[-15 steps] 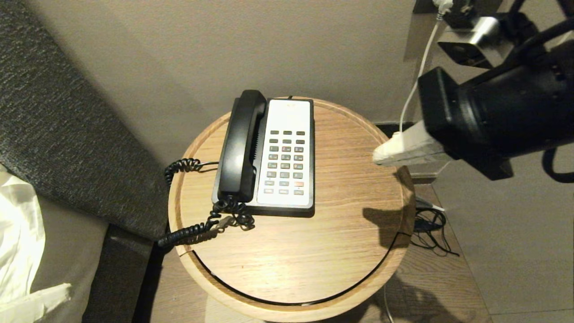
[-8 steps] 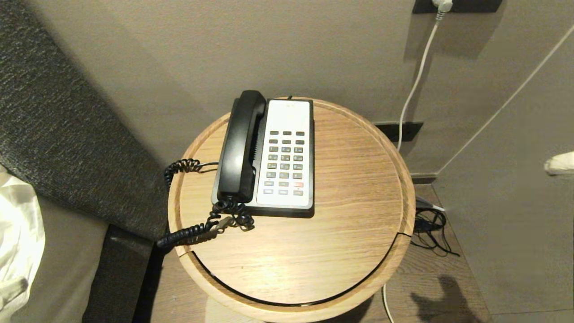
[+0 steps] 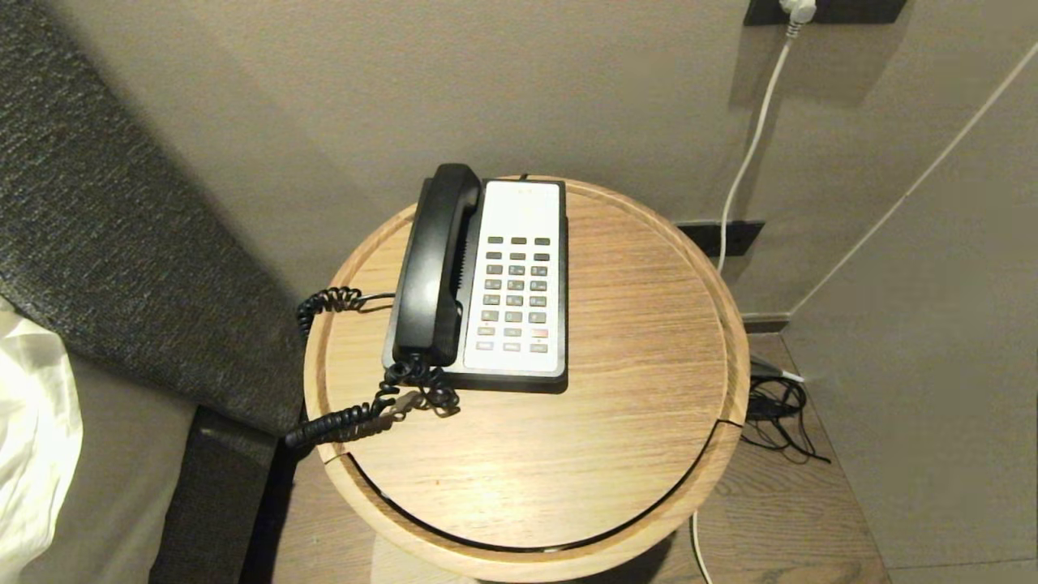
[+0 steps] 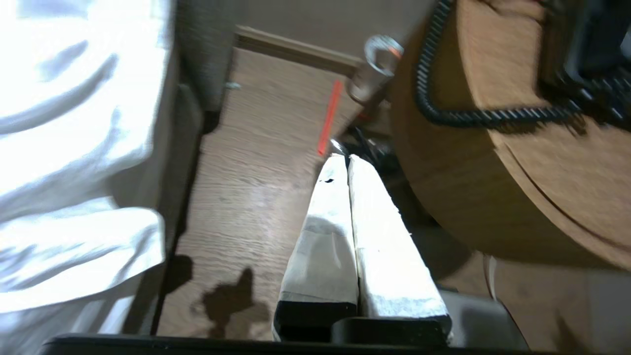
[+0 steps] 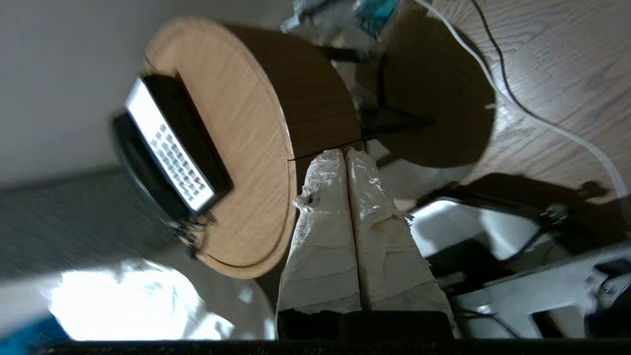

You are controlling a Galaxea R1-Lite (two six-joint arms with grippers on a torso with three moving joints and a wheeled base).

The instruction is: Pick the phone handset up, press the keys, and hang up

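Observation:
The black phone handset [image 3: 436, 264] lies in its cradle on the left side of the phone, its coiled cord [image 3: 357, 414] trailing off the table's front left. The keys [image 3: 516, 294] sit on the white faceplate to its right; they also show in the right wrist view [image 5: 175, 160]. Neither gripper shows in the head view. My left gripper [image 4: 345, 159] is shut and empty, low beside the table over the floor. My right gripper [image 5: 344, 154] is shut and empty, beside the table's edge, away from the phone.
The phone stands on a round wooden side table [image 3: 616, 422]. A dark upholstered bed frame [image 3: 122, 243] and white bedding [image 3: 32, 430] are at the left. A white cable [image 3: 750, 154] runs down the wall, with tangled cords [image 3: 778, 414] on the floor at the right.
My right arm, which stretched over the table's right edge a second ago, has withdrawn to the right and left the head view. The phone has not moved.

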